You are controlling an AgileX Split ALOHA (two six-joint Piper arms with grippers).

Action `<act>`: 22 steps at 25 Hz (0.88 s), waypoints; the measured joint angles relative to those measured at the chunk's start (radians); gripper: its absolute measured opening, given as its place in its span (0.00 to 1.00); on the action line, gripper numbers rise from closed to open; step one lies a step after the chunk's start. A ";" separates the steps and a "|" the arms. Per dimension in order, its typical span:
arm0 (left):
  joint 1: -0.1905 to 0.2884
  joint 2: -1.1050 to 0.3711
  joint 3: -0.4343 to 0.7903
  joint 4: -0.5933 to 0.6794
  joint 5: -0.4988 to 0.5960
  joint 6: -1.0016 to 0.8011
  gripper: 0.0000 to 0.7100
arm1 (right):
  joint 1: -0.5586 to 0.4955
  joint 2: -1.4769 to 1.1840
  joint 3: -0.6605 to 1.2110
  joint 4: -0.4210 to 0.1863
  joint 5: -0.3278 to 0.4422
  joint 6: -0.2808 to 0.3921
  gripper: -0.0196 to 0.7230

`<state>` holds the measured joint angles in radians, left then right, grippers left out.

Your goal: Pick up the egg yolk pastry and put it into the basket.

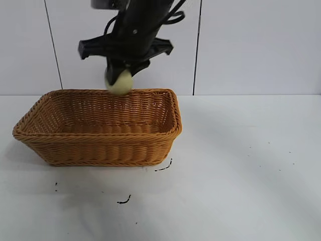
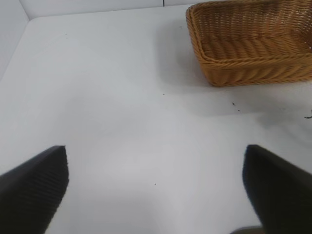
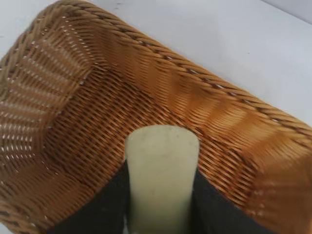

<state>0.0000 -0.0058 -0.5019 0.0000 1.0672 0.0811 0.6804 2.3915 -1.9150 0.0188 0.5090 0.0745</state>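
Note:
The egg yolk pastry (image 1: 120,82), a small pale yellow-cream bun, hangs in the air just above the far rim of the basket (image 1: 100,133). My right gripper (image 1: 120,75) reaches down from above and is shut on it. In the right wrist view the pastry (image 3: 162,170) sits pinched between the two dark fingers of the right gripper (image 3: 162,204), with the orange-brown woven inside of the basket (image 3: 97,97) directly below. My left gripper (image 2: 156,180) stands open over bare table, well apart from the basket (image 2: 253,58), with nothing between its fingers (image 2: 34,185).
The basket stands on a white table (image 1: 251,165) with open room to its right and in front. Small black marks (image 1: 124,200) dot the tabletop near the basket's front. A white panelled wall (image 1: 251,45) rises behind.

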 joint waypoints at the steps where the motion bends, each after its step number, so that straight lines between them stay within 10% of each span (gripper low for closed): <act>1: 0.000 0.000 0.000 0.000 0.000 0.000 0.98 | 0.000 0.014 0.000 -0.001 -0.012 0.000 0.30; 5: 0.000 0.000 0.000 0.000 0.000 0.000 0.98 | 0.000 0.036 0.000 -0.001 -0.019 0.004 0.37; 11: 0.000 0.000 0.000 0.000 0.000 0.000 0.98 | 0.000 0.036 -0.060 -0.008 0.041 0.004 0.80; 22: 0.000 0.000 0.000 0.000 0.000 0.000 0.98 | -0.037 -0.008 -0.433 -0.034 0.540 0.022 0.85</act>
<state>0.0000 -0.0058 -0.5019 0.0000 1.0672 0.0811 0.6438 2.3832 -2.3476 -0.0153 1.0488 0.0966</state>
